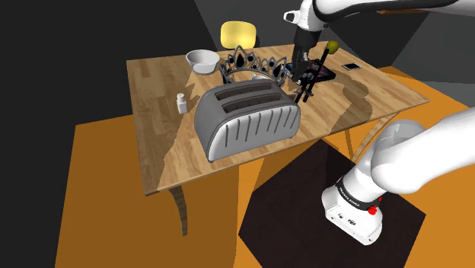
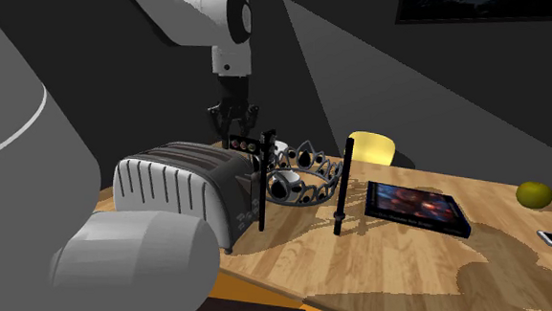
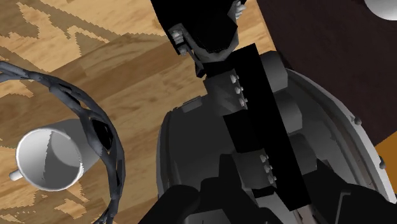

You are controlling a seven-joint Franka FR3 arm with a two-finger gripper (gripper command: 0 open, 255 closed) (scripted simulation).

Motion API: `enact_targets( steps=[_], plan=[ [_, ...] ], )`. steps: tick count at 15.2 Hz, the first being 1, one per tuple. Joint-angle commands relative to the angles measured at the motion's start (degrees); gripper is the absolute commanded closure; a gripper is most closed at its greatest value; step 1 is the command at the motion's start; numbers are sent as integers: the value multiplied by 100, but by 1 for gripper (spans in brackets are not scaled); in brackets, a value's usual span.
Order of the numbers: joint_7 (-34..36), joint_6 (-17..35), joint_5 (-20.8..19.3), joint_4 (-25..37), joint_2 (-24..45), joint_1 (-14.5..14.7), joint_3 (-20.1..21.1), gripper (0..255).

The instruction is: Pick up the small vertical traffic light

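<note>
The traffic light [image 2: 247, 145] stands upright on the wooden table [image 2: 403, 270], just beside the toaster [image 2: 182, 189] at the toaster's right end in the second exterior view. A tiara [image 2: 302, 175] lies on its far side. Because it is hemmed in that way, a grasp from above looks like the sensible one. That is probably why the gripper [image 2: 235, 114] hangs directly over it, pointing down. The fingers appear spread and hold nothing. The light's head sits just below them, roughly in line with the gap, and they are apart from it. In the wrist view its black body [image 3: 257, 127] runs out from the hand across the toaster.
</note>
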Motion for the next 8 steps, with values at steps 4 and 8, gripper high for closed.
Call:
enact_targets(
  steps=[4,8],
  plan=[
    [-5,-379,26,356,-22,15,38,255],
    [-17,-685,46,671,-13,26,60,255]
  ],
)
